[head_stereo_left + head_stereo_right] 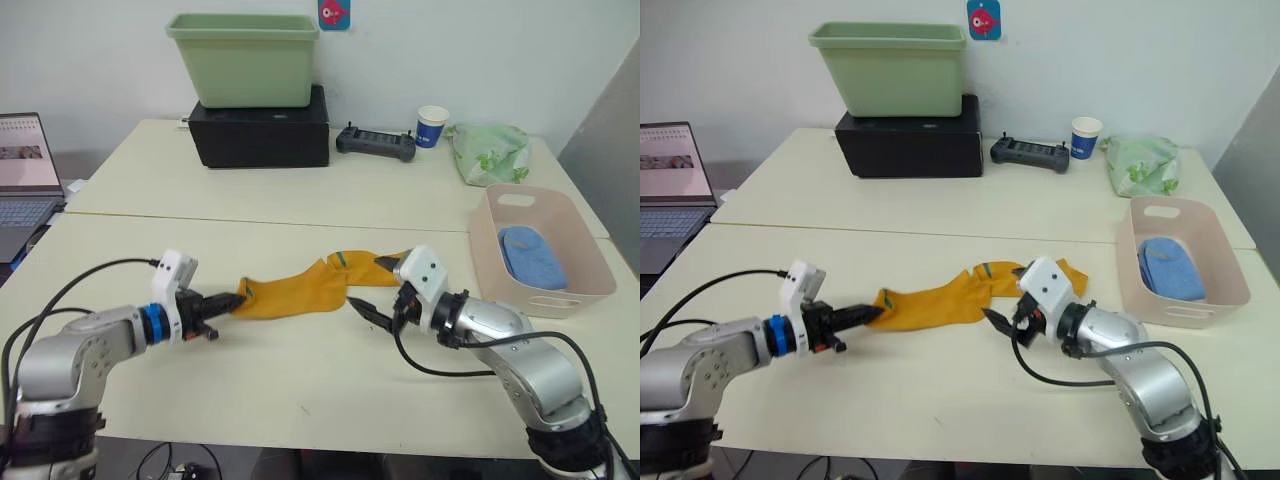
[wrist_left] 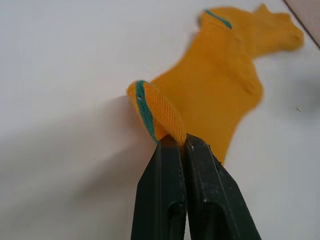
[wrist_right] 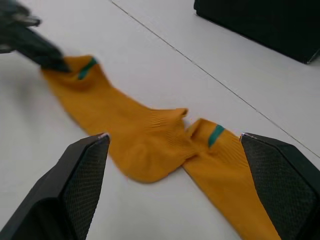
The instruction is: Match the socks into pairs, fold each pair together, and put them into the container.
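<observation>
Smooth cream table (image 1: 300, 380), white wall behind. Left gripper (image 1: 232, 299) clamps one ribbed mustard sock (image 1: 300, 288); right gripper (image 3: 175, 190) spread wide.

Mustard socks (image 3: 150, 145) are soft ribbed knit cloth; the desk (image 1: 300, 380) is smooth and matt; the pink container (image 1: 590, 270) is smooth plastic.
</observation>
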{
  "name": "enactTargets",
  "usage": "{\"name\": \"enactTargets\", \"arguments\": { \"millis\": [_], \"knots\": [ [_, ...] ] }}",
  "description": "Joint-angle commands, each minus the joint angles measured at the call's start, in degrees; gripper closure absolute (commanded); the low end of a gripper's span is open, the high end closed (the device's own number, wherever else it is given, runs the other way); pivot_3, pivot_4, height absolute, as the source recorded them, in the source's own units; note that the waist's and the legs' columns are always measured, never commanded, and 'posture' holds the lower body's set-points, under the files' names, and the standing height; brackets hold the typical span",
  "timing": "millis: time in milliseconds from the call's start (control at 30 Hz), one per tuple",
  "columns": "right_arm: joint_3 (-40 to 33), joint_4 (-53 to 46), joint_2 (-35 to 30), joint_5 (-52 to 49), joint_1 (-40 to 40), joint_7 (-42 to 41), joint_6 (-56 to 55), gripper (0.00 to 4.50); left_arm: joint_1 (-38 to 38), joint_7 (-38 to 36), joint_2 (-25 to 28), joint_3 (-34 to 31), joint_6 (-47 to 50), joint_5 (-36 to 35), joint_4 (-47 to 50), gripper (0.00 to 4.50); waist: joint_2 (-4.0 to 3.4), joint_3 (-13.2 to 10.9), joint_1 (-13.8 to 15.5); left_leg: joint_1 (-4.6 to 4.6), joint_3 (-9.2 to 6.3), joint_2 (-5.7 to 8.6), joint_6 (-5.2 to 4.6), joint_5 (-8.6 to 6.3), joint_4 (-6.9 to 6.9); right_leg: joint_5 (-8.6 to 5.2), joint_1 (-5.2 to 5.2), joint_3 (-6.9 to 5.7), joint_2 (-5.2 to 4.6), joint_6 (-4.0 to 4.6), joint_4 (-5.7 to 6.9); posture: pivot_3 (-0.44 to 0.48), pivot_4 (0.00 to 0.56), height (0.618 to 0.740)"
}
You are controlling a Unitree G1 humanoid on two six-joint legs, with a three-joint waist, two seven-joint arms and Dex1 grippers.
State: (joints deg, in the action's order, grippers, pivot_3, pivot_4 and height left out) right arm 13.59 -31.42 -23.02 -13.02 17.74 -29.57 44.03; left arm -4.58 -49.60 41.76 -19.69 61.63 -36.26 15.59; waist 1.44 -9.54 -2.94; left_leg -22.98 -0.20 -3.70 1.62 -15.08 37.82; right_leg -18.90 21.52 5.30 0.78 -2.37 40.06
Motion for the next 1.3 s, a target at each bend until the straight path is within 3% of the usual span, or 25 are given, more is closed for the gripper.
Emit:
{"name": "enactTargets", "arguments": {
  "millis": [33, 233, 600, 700, 933, 1067, 1300],
  "knots": [
    [0.87, -1.03, 0.02, -1.72, -0.06, -0.70, 2.71, 0.00, 4.03, 0.01, 1.67, -3.82, 2.58, -4.13, 5.26, 4.49, 0.00, 0.00, 0.34, -0.02, -0.04, 0.01, 0.00, 0.00, 0.00, 0.00, -0.01, -0.03, -0.03, 0.01, -0.04, 0.000, 0.150, 0.719],
    [1.91, 1.48, 3.96, -6.56, -1.52, -1.17, 7.23, 0.00, 15.82, 0.73, 2.76, -5.10, -0.81, -2.82, 8.10, 4.49, 0.00, -0.01, 0.37, 0.00, 0.03, 0.04, 0.01, -0.02, -0.03, -0.03, -0.02, 0.04, -0.12, 0.04, -0.09, 0.000, 0.150, 0.719],
    [11.01, 23.46, 14.73, 0.35, 7.30, 0.05, -1.99, 0.00, 19.11, 3.81, 1.19, -4.74, -4.92, -3.06, 7.54, 4.49, 0.00, -0.01, -0.33, 0.05, 0.05, 0.05, 0.04, -0.04, -0.09, -0.09, 0.03, 0.00, -0.13, 0.21, -0.05, 0.000, 0.150, 0.719],
    [12.49, 29.84, 16.12, 3.83, 9.76, 0.98, -5.44, 0.58, 19.62, 4.65, 0.85, -5.58, -5.52, -3.14, 7.68, 4.50, 0.00, 0.00, -0.36, 0.05, 0.04, 0.03, 0.05, -0.04, -0.10, -0.09, 0.04, 0.00, -0.13, 0.21, -0.04, 0.000, 0.150, 0.719],
    [13.58, 31.13, 16.02, 6.27, 9.74, -1.29, -9.78, 3.07, 19.90, 6.13, 0.37, -6.98, -6.21, -3.94, 7.10, 4.50, 0.03, 0.02, -0.36, 0.06, 0.03, 0.03, 0.08, -0.05, -0.10, -0.09, 0.03, -0.02, -0.28, 0.21, -0.04, 0.000, 0.150, 0.719],
    [14.59, 27.23, 12.33, 8.74, 7.72, -2.61, -12.12, 4.40, 16.99, 8.30, -0.74, -8.53, -6.32, -5.46, 6.15, 4.50, 0.04, 0.02, -0.21, 0.06, 0.02, 0.03, 0.08, -0.05, -0.10, -0.09, 0.04, -0.03, -0.28, 0.21, -0.04, 0.000, 0.150, 0.719],
    [11.49, 14.09, 7.55, 6.41, 1.98, -3.20, -7.20, 4.46, 10.51, 8.85, -0.28, -8.37, -3.35, -10.67, 6.96, 4.50, 0.07, 0.02, 0.00, 0.00, 0.01, 0.09, 0.13, -0.08, -0.10, -0.10, 0.00, -0.07, -0.32, 0.20, -0.07, 0.000, 0.150, 0.719]
  ]
}}
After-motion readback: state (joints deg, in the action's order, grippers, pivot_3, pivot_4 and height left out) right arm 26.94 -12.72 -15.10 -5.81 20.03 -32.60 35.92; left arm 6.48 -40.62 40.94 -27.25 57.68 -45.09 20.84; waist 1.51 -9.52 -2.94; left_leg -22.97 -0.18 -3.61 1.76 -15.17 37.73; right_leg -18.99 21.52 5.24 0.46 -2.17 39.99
